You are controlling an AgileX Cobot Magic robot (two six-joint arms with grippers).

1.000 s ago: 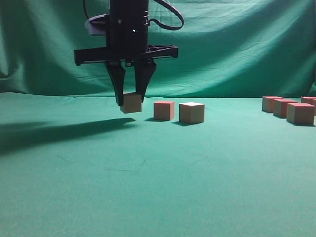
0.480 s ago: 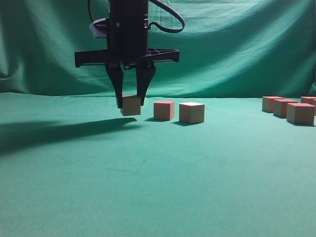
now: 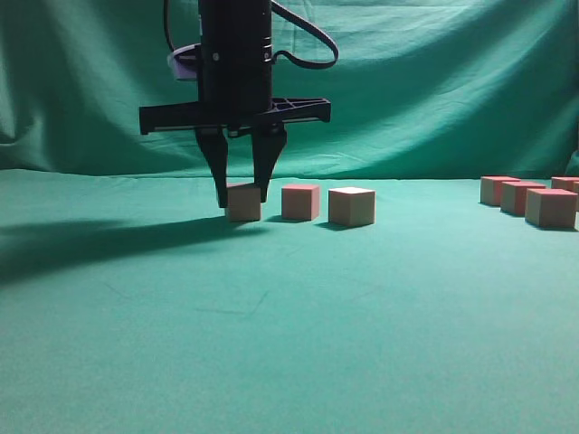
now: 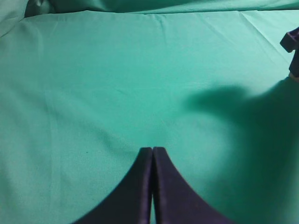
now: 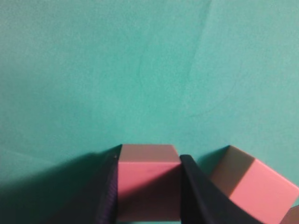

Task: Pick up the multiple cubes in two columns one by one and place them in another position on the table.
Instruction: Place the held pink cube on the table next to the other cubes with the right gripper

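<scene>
On green table [image 3: 289, 344] (cloth-covered), cube [image 3: 244, 202] between jaws

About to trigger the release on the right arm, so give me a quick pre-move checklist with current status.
1. Cube between the right hand fingers: ok, both fingers flank it in the right wrist view.
2. Cube down on the table: ok, its base appears to meet the cloth in the exterior view.
3. Gap to the neighbouring cube: ok, a narrow gap shows.
4. Cube sits level: ok, edges look square to the table.
5. Left hand out of the way: ok, shut, over bare cloth.
6. Room for fingers to open: cannot tell on the neighbour's side.
</scene>
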